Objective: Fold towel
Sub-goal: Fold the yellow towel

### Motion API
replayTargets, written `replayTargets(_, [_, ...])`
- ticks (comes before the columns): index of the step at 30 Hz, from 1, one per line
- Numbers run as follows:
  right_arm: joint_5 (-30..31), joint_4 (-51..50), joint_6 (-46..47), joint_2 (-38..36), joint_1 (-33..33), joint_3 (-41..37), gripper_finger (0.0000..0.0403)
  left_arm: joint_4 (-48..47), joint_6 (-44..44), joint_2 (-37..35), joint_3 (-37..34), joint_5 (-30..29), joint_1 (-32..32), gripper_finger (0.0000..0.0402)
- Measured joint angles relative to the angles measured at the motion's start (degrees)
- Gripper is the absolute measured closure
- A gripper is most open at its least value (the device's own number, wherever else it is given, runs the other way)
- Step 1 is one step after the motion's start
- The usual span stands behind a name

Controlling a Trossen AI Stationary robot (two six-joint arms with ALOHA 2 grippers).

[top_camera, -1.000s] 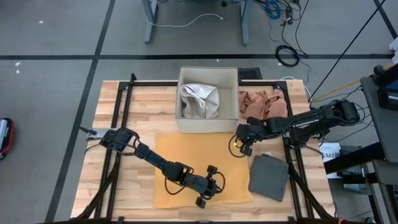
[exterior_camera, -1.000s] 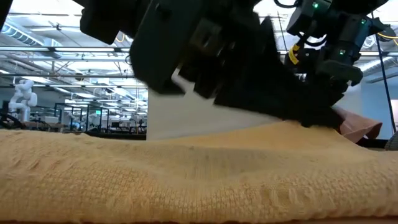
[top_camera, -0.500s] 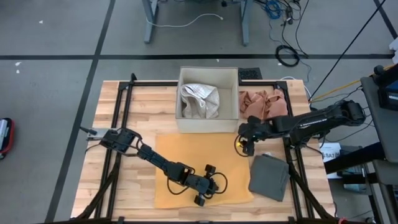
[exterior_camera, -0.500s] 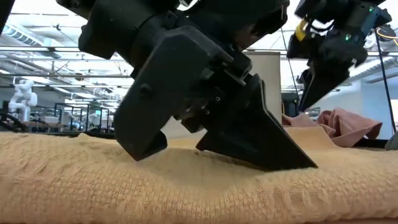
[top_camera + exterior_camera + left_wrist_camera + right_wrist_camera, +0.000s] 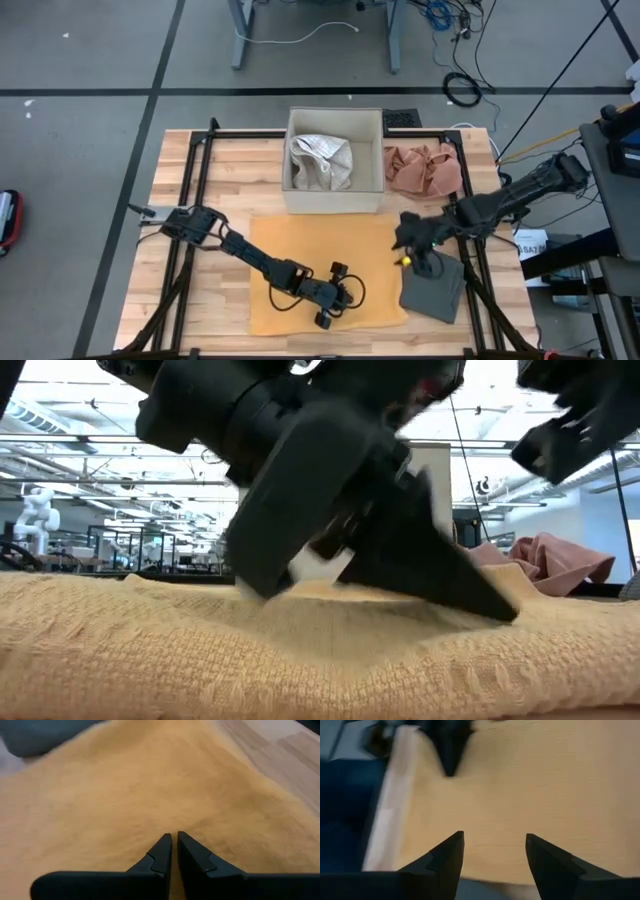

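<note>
High view: tan towel [image 5: 310, 265] lies flat; left tool [image 5: 325, 318] pinches it, right tool [image 5: 407, 250] spread.

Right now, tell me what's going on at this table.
Two robot arms are working on a tan towel spread flat on the wooden table. The left gripper is down on the towel near its front edge, fingers shut and pressed into the fabric. The right gripper is open and empty, lifted above the towel's right edge, next to a folded grey cloth. No fold is visible yet. A box holding a pale cloth and a crumpled pink cloth sit behind.
</note>
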Motion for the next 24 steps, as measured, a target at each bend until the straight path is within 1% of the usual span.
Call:
replayTargets(4, [0.0,2.9,3.3,1.1,7.9,0.0,0.0204,3.2,1.5,-0.3,0.1,-0.1,0.0,0.0365])
replayTargets(7, [1.8,6.4,6.0,2.9,13.8,0.0,0.0204,3.3,2.3,-0.3,0.9,0.4,-0.4,0.0365])
replayTargets(10, [4.9,10.5,7.6,6.3,19.2,0.0,0.0204,3.7,2.8,-0.3,2.1,4.0,-0.5,0.0365])
replayTargets(12, [5.5,13.4,8.0,9.1,21.6,0.0,0.0204,5.1,2.6,-0.3,2.9,7.2,-0.5,0.0365])
replayTargets(14, [6.1,15.7,8.6,12.2,23.4,0.0,0.0204,6.3,2.5,-0.3,3.5,8.2,-0.6,0.0365])
replayTargets(17, [8.3,19.4,9.1,16.8,24.8,0.0,0.0204,5.1,2.2,-0.4,3.6,7.3,-0.9,0.0365])
replayTargets(20, [8.5,22.0,9.9,21.2,25.1,0.0,0.0204,0.4,-0.4,-0.4,3.6,6.7,-0.9,0.0365])
replayTargets(24, [8.2,22.5,13.6,26.8,25.1,0.0,0.0204,-9.5,-5.2,-0.4,3.5,6.5,-1.0,0.0365])
